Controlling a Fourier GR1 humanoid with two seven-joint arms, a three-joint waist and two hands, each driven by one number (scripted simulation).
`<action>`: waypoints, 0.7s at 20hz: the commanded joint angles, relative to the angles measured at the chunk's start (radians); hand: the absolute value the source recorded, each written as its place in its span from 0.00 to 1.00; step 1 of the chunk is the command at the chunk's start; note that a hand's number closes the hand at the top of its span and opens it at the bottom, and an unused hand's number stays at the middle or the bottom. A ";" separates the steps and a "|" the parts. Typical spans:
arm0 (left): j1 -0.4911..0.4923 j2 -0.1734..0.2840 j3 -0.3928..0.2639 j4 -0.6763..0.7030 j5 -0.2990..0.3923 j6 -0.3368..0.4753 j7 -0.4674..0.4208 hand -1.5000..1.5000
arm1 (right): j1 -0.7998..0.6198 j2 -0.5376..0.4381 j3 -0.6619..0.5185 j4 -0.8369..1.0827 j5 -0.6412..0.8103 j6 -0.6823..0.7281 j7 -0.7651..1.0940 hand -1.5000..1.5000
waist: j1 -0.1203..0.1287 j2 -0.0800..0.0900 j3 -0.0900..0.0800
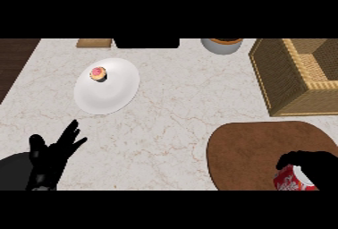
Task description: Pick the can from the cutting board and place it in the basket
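Note:
A red can (pixel 292 181) lies on the round brown cutting board (pixel 257 147) at the lower right. My right hand (pixel 320 166) is curled over the can's top and far side, hiding part of it. The woven wicker basket (pixel 280 80) stands at the upper right, beyond the board. My left hand (pixel 56 154) rests open at the lower left, fingers pointing up, away from the can.
A white plate (pixel 112 91) holding a small cupcake (pixel 99 74) sits at the upper left. A grey bowl (pixel 222 44), a dark box (pixel 146 43) and a wooden block (pixel 93 43) line the counter's back edge. Dark wood borders the left side.

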 commanded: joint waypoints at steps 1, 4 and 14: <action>0.078 -0.020 -0.025 0.053 -0.030 0.000 -0.007 0.50 | 0.040 -0.023 0.037 0.004 0.100 -0.092 -0.074 1.00 | -0.001 0.007 -0.008; -0.003 -0.029 -0.007 0.076 -0.031 0.008 0.023 0.50 | 0.035 -0.026 0.034 0.056 0.142 -0.144 -0.135 1.00 | -0.004 0.008 -0.008; 0.020 -0.015 -0.009 0.020 -0.021 -0.027 0.062 0.50 | -0.232 0.375 0.323 0.253 0.368 -0.169 0.234 1.00 | 0.024 0.011 -0.008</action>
